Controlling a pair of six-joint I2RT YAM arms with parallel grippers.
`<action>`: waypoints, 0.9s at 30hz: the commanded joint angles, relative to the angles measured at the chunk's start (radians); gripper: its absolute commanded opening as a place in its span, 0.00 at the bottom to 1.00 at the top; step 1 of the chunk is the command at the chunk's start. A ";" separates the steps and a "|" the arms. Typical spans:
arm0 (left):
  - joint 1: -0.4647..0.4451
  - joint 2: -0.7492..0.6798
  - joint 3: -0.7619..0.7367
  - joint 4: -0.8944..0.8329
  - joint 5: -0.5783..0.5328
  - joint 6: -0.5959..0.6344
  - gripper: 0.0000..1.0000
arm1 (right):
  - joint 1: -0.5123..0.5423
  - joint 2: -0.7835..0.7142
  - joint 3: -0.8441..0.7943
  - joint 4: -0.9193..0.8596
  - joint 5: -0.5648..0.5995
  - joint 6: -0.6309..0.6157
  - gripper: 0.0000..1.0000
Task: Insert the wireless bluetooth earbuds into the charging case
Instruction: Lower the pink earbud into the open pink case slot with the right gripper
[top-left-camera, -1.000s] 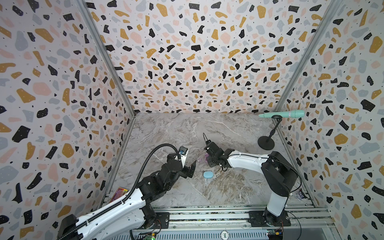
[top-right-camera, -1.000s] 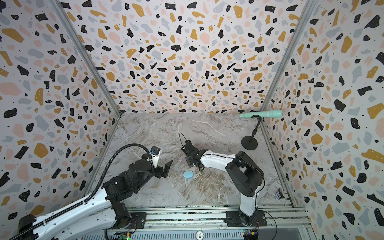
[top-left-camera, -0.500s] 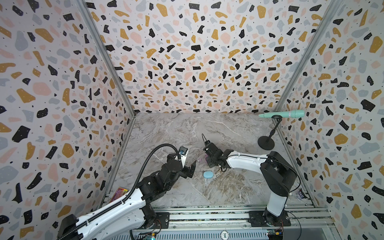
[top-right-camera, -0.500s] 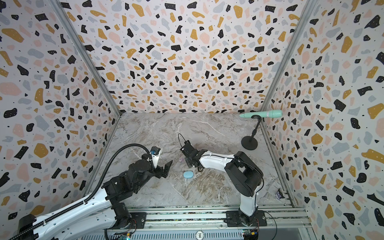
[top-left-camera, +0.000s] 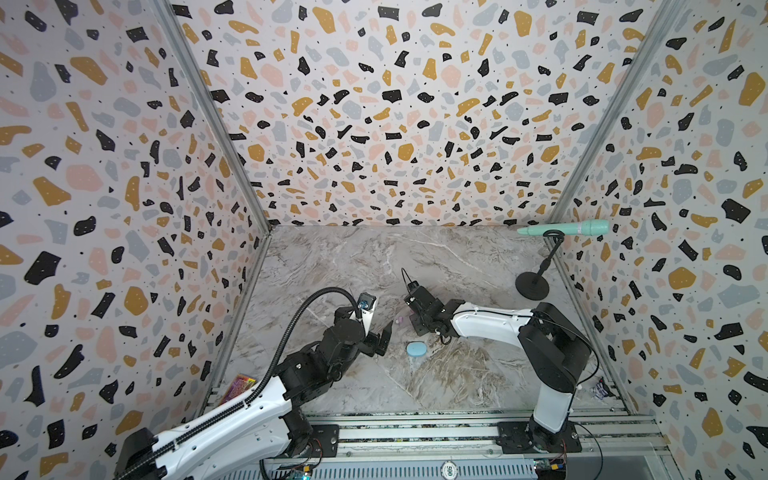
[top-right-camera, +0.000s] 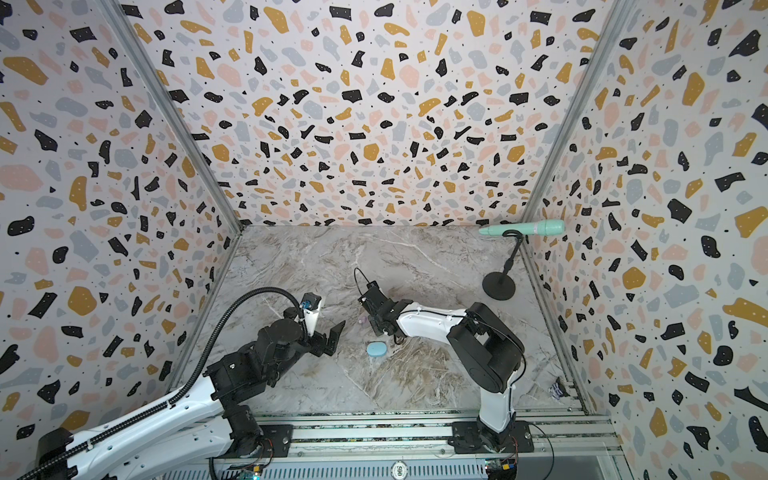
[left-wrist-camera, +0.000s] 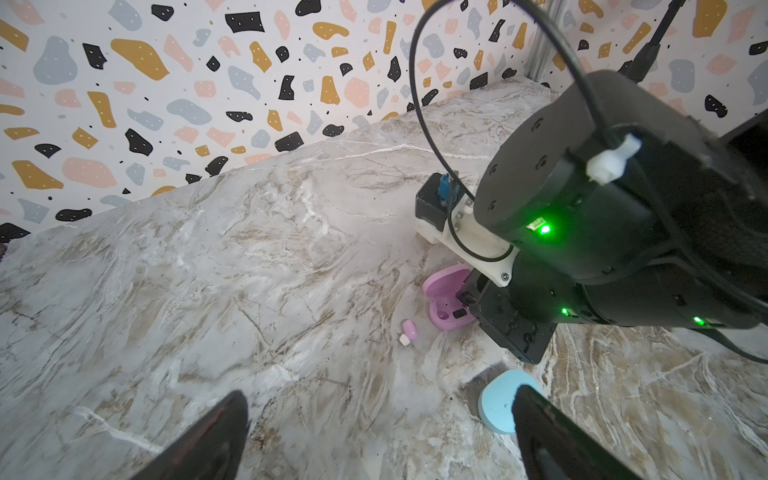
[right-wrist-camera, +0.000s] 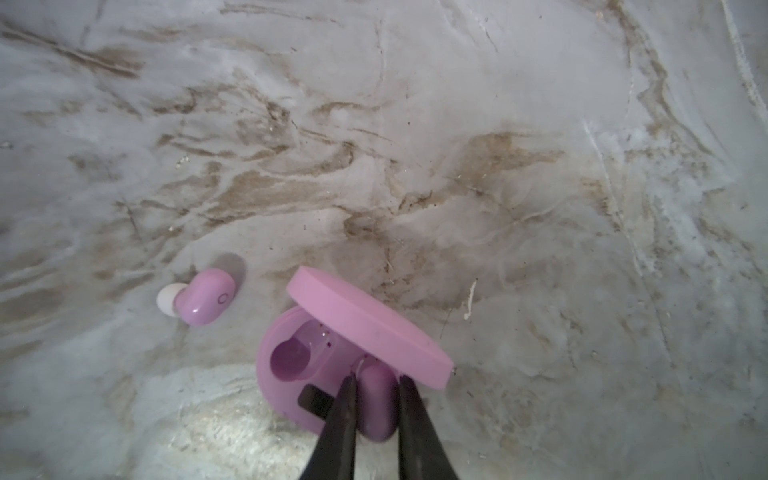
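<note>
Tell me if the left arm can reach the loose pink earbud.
Probably yes: the left gripper is open and the loose earbud lies bare on the marble, clear of the right gripper holding the other earbud.

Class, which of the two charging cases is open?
The pink case, lid raised, where the right hand grips a pink earbud; the blue case lies shut.

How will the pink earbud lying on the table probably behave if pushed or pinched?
The pink earbud looks rounded and glossy, so it may roll when nudged and slip from a pinch. Far smaller than the pink case, it is probably light.
</note>
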 joint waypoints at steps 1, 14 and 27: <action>-0.004 -0.002 -0.009 0.039 0.002 -0.001 1.00 | 0.006 0.003 0.019 -0.010 0.025 -0.002 0.18; -0.004 0.001 -0.010 0.038 0.005 0.001 1.00 | 0.006 0.006 0.006 -0.011 0.043 -0.002 0.18; -0.004 0.003 -0.009 0.038 0.004 0.002 1.00 | 0.013 0.012 -0.005 -0.001 0.044 -0.003 0.18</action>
